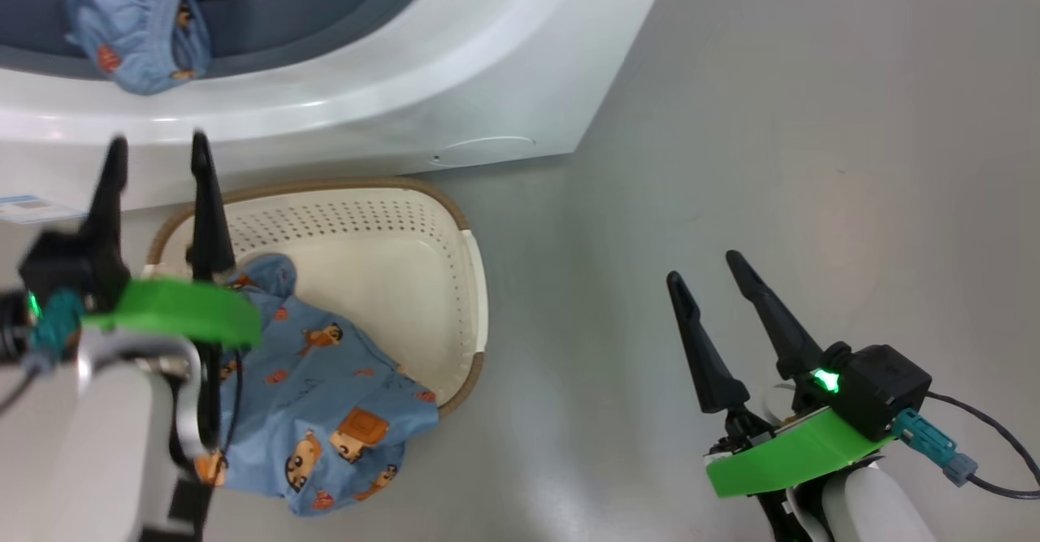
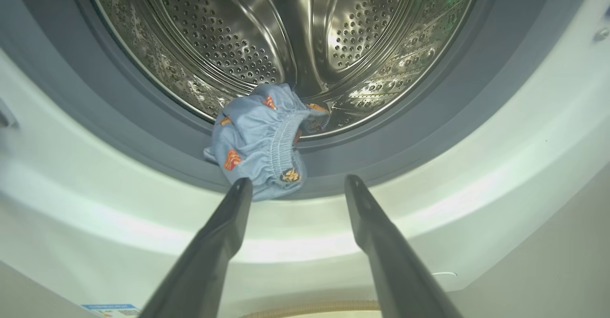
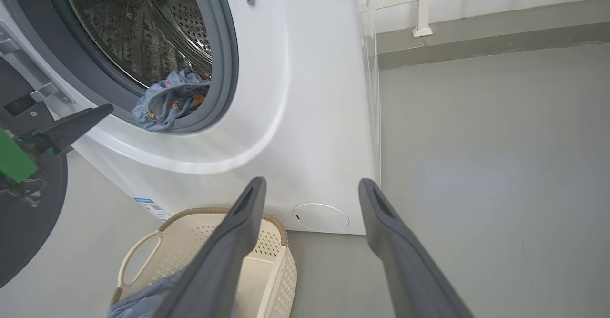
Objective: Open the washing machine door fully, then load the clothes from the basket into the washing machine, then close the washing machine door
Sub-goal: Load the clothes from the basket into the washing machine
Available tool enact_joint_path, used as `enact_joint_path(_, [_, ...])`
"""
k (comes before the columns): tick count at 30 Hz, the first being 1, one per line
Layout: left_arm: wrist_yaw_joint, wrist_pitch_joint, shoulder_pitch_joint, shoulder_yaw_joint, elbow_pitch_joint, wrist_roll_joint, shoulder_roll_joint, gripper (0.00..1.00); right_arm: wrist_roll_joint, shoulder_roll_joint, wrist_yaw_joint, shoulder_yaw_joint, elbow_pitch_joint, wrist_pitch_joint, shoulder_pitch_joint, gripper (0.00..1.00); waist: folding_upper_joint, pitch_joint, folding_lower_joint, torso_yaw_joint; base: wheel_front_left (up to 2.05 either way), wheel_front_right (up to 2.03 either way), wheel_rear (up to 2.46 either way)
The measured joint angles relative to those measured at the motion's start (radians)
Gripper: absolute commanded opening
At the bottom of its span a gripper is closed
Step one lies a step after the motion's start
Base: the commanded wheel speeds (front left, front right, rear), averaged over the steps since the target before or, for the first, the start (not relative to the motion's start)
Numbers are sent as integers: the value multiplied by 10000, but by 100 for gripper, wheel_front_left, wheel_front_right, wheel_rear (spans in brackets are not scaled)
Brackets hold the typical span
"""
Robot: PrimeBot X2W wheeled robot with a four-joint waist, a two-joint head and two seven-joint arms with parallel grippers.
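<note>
Head view: left gripper (image 1: 158, 142) spread, empty, above small cream perforated plastic basket (image 1: 463, 225) holding light blue cartoon-print clothes (image 1: 325, 396). Right gripper (image 1: 704, 267) spread, empty, over grey floor (image 1: 772, 119).

Left wrist view: one blue garment (image 2: 262, 141) draped over grey rubber ring (image 2: 429, 127) of white front-loading washing machine (image 2: 524, 132).

Right wrist view: glossy black round door (image 3: 24, 237) open, at left.
</note>
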Motion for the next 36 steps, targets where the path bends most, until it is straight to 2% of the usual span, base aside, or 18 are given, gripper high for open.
enact_joint_path(8, [81, -54, 2131, -65, -1616, -219, -46, 100, -541, -4, 0, -416, -86, 0, 174, 100, 0, -262, 0, 493, 0, 0, 0])
enact_joint_path(17, [146, -157, 3310, -36, -2677, -334, -213, 100, -639, -6, 0, -744, -196, 0, 407, 100, 0, -497, 0, 852, 0, 0, 0])
enact_joint_path(36, [330, -222, 3747, 0, -3170, -441, -127, 100, -654, -4, 0, -765, -226, 0, 590, 100, 0, -592, 0, 722, 0, 0, 0])
